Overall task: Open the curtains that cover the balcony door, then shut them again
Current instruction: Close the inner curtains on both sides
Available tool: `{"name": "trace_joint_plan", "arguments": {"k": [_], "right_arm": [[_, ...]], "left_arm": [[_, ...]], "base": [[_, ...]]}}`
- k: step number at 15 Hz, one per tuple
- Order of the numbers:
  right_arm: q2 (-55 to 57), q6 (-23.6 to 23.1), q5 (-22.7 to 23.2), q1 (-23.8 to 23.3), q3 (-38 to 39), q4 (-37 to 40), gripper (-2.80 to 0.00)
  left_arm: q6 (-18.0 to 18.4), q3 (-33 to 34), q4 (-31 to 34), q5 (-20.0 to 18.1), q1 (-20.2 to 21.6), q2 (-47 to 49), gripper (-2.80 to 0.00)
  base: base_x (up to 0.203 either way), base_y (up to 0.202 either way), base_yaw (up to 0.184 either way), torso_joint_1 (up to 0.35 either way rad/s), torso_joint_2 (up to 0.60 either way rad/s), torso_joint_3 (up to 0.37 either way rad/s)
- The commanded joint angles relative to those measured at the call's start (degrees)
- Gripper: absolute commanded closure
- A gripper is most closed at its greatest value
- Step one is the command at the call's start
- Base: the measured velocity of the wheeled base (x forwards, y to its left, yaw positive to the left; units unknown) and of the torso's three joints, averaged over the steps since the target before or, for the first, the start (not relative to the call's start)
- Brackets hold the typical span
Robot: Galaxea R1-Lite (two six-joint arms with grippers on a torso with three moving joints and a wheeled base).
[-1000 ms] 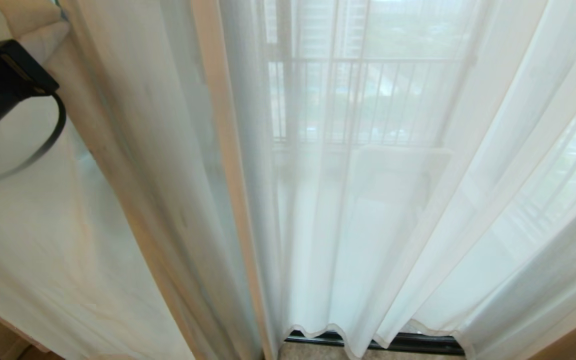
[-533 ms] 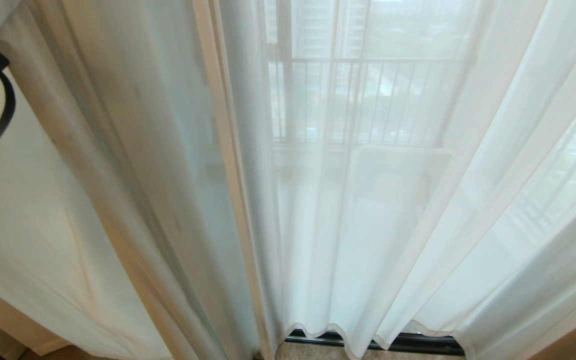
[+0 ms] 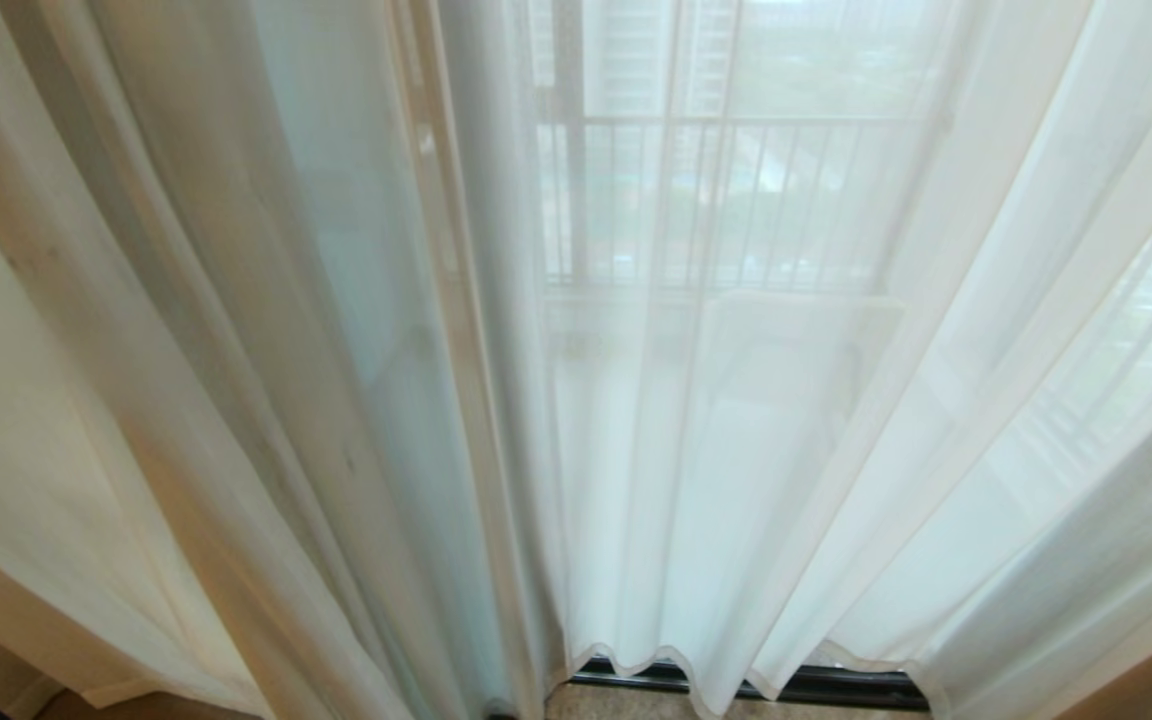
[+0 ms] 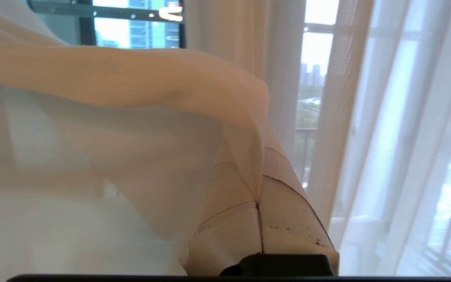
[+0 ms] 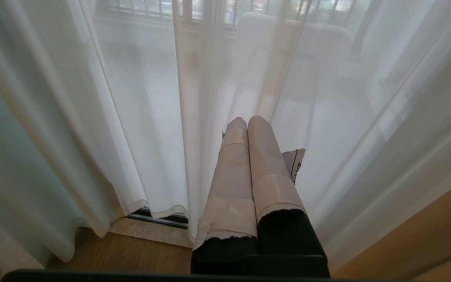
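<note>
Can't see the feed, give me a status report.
Left gripper shut on curtains, out of head view. Right gripper shut, empty. Curtains cover balcony door. No obstruction.

The head view looks forward and steeply down, close to the sheer white floor-length curtains (image 3: 696, 420), reaching their wavy hem and the thick dark metal frame of the balcony door (image 3: 816, 686). The left wrist view sits high on the left, facing level, so near that a cream fold drapes over the tape-wrapped left gripper (image 4: 258, 203). The right wrist view hangs low on the right, behind the tape-wrapped right gripper (image 5: 247, 122), aimed at the hem and brown wooden floor (image 5: 147, 254) (both it and the head view share that hem).
</note>
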Motion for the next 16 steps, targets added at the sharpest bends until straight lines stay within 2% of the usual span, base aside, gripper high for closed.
{"name": "trace_joint_plan", "arguments": {"k": [1, 10, 13, 16], "right_arm": [[0.0, 0.0, 0.1, 0.0, 0.0, 0.0, 0.00], [0.0, 0.0, 0.1, 0.0, 0.0, 0.0, 0.00], [0.0, 0.0, 0.1, 0.0, 0.0, 0.0, 0.00], [0.0, 0.0, 0.1, 0.0, 0.0, 0.0, 0.00]], "left_arm": [[0.3, -1.8, 0.5, 0.0, -2.9, -0.4, 0.00], [7.9, -6.1, 8.9, 0.8, -20.0, 2.7, 0.00], [9.7, -6.4, 10.0, 4.7, -26.7, 5.7, 0.00], [11.4, -6.3, 10.0, 6.6, -31.6, 9.3, 0.00]], "base": [[0.000, 0.000, 0.000, 0.000, 0.00, 0.000], [0.000, 0.000, 0.000, 0.000, 0.00, 0.000], [0.000, 0.000, 0.000, 0.000, 0.00, 0.000], [0.000, 0.000, 0.000, 0.000, 0.00, 0.000]]}}
